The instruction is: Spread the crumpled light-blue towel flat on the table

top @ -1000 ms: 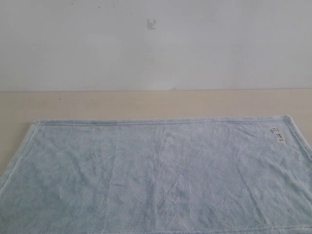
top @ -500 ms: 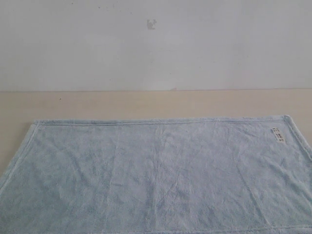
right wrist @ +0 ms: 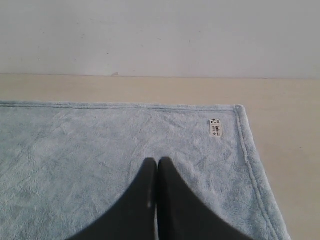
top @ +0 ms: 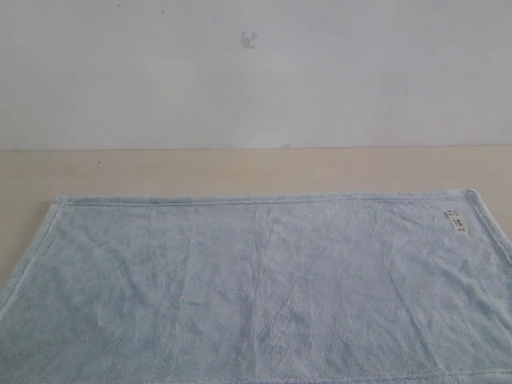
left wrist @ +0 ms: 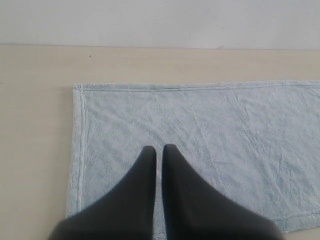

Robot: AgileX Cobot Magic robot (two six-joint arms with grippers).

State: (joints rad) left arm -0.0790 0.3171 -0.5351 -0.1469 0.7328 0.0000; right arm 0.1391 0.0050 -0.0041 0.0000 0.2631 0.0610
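Your towel lies open and flat on the desk, with only soft creases. Its little white label sits near the far right corner. The left jaws are shut tight and hold nothing, and the right jaws are shut and hold nothing too. Both hang over the towel. If you dip low while you pull away, a tip could catch the fluff and bunch it up again.
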